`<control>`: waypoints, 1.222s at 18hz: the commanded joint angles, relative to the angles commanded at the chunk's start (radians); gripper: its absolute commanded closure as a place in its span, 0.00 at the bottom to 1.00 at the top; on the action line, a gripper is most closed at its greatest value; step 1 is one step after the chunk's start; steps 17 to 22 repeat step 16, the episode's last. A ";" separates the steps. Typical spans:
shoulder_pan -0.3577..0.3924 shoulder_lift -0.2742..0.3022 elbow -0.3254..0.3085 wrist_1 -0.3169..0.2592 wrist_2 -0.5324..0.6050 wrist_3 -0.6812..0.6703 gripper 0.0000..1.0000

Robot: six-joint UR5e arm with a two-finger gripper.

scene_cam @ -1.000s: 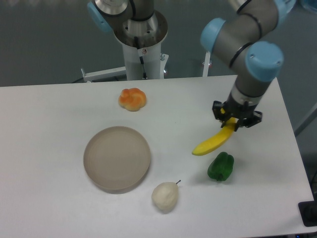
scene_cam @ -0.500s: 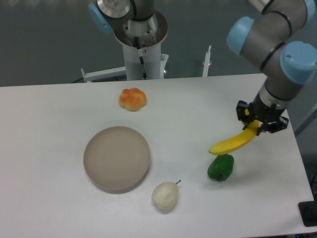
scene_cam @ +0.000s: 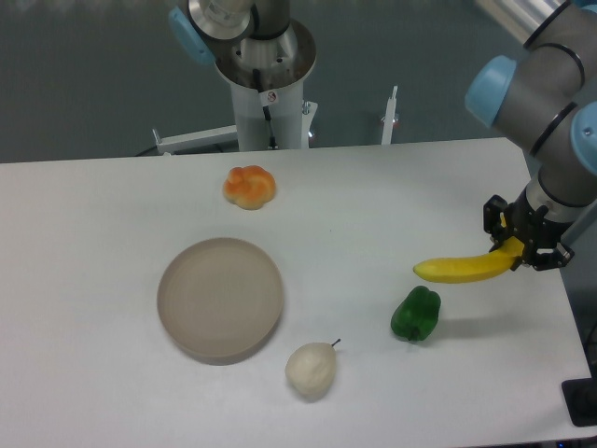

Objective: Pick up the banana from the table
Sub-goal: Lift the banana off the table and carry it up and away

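End effector clamped on banana at its right end; fruit cantilevers leftward, apparently clear of the worktop. Light, smooth, bruisable; end grip risks swinging.

A robotics lab, by the look of it. A plain white table stands before a dark grey backdrop, with a robot arm's pedestal mounted at its far edge. Blue-capped arm joints show at the right. Toy-like food lies spread out: bun, pear, pepper, plate.
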 joint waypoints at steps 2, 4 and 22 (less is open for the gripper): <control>0.000 0.000 0.000 0.000 0.000 0.009 1.00; 0.000 0.000 -0.003 0.000 0.000 0.011 1.00; -0.011 -0.012 -0.017 0.002 0.044 0.025 1.00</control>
